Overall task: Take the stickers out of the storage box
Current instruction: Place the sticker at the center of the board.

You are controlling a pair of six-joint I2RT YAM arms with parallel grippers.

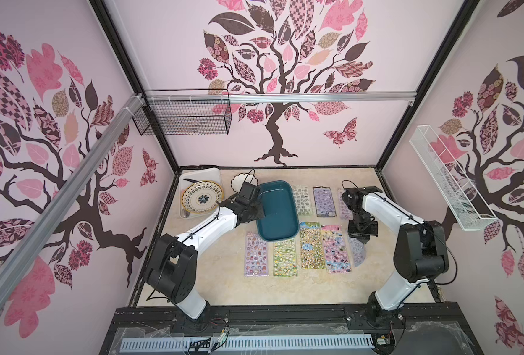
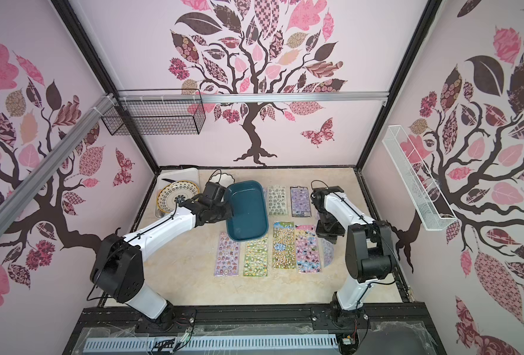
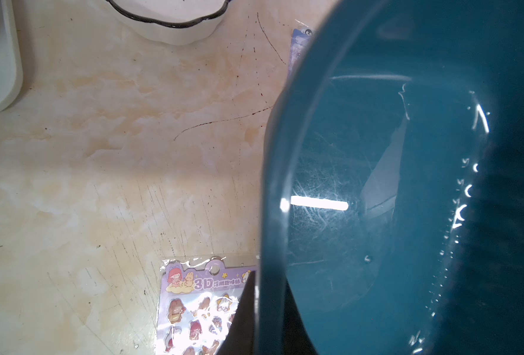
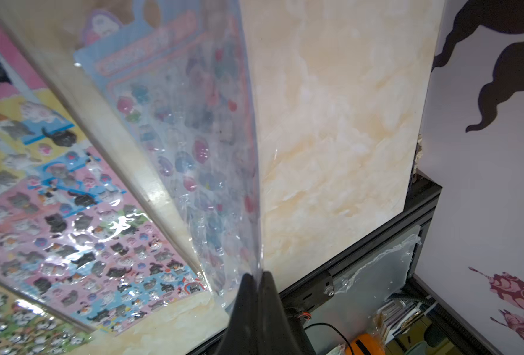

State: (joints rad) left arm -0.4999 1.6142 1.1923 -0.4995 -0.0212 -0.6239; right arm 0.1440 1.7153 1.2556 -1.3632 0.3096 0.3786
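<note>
The teal storage box (image 1: 277, 212) (image 2: 247, 212) sits mid-table, and its inside shows bare (image 3: 408, 184). My left gripper (image 1: 259, 213) (image 2: 228, 212) (image 3: 268, 279) is shut on the box's left rim, one finger inside and one outside. Several stickers lie flat around the box: a purple sheet (image 1: 256, 253) (image 3: 193, 307), a green one (image 1: 284, 256), a yellow one (image 1: 311, 244), a pink one (image 1: 336, 252) (image 4: 70, 215), and more in the back row (image 1: 324, 201). My right gripper (image 1: 362, 241) (image 2: 328, 239) (image 4: 256, 275) is shut on the edge of a pale blue sticker sheet (image 1: 357, 253) (image 4: 199, 138), which curls just above the table to the right of the pink sheet.
A white tray (image 1: 214, 173) holding a patterned plate (image 1: 201, 196) stands at the back left. A white scalloped bowl (image 1: 242, 181) (image 3: 168, 27) is next to it, behind the left wrist. A black wire basket (image 1: 184, 116) hangs on the back wall and a white mesh shelf (image 1: 448, 181) on the right wall.
</note>
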